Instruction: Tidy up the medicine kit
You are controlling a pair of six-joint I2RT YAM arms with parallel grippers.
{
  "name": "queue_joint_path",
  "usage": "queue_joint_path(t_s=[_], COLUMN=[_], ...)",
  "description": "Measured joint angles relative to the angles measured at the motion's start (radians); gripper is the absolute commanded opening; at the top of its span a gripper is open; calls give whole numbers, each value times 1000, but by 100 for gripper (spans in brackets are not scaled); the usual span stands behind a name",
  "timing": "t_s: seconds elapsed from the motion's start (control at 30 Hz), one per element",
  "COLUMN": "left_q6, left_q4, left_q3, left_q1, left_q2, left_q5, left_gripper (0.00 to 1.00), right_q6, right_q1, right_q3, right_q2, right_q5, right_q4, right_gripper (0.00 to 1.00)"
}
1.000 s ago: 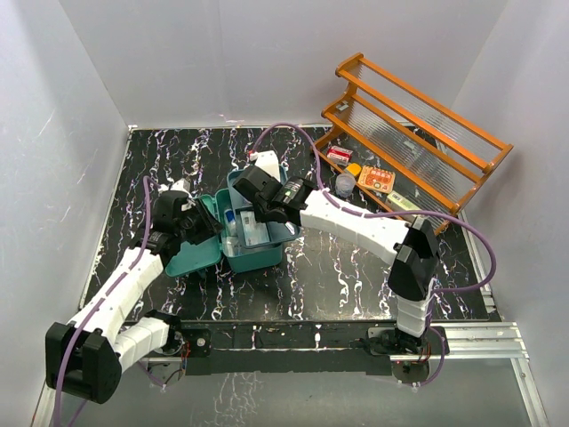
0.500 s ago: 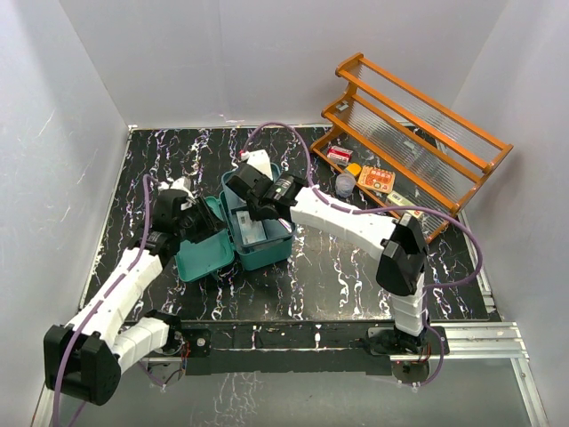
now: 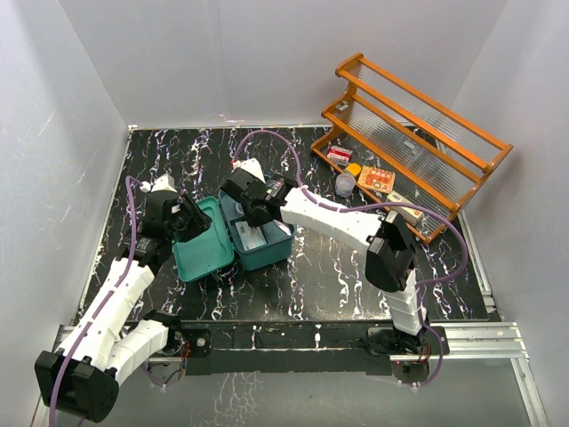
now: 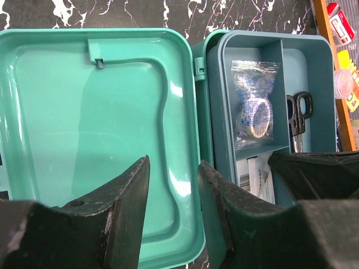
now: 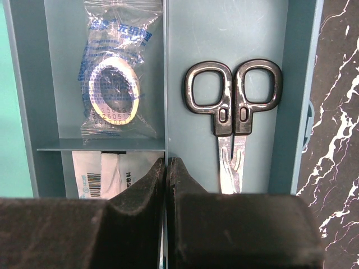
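The teal-green medicine kit [image 3: 274,252] lies open on the black marbled table, its lid [image 4: 84,112] flat to the left. Inside sits a dark blue-teal divided tray [image 4: 269,47] holding a bagged tape roll [image 5: 115,84], black-handled scissors [image 5: 233,112] and a white packet [image 5: 106,174]. My right gripper [image 5: 167,162] is shut on the tray's middle divider wall [image 5: 166,84]; it also shows in the top view [image 3: 242,203]. My left gripper [image 4: 174,168] is open and empty above the lid's hinge-side edge, and also shows in the top view [image 3: 191,218].
An orange tiered rack [image 3: 418,133] stands at the back right. Under and before it lie a red box [image 3: 339,155], an orange card [image 3: 377,179], a small clear cup [image 3: 345,184] and a white item [image 3: 400,201]. White walls enclose the table.
My right gripper has moved left inside the kit, and the box has turned and shifted slightly. My left arm has drawn back to the left, and the lid lies flatter.
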Motion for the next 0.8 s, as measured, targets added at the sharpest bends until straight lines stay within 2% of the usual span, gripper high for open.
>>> queue_joint_path(t_s=[0.8], left_q6=[5], left_q4=[-13], left_q3=[0], left_q1=[0], left_q2=[2], left_q5=[-2], left_gripper=[41], right_q6=[-12], right_q1=[-2], right_q3=[17], right_q2=[46], right_q5=[20], right_q4=[20], right_gripper=[0])
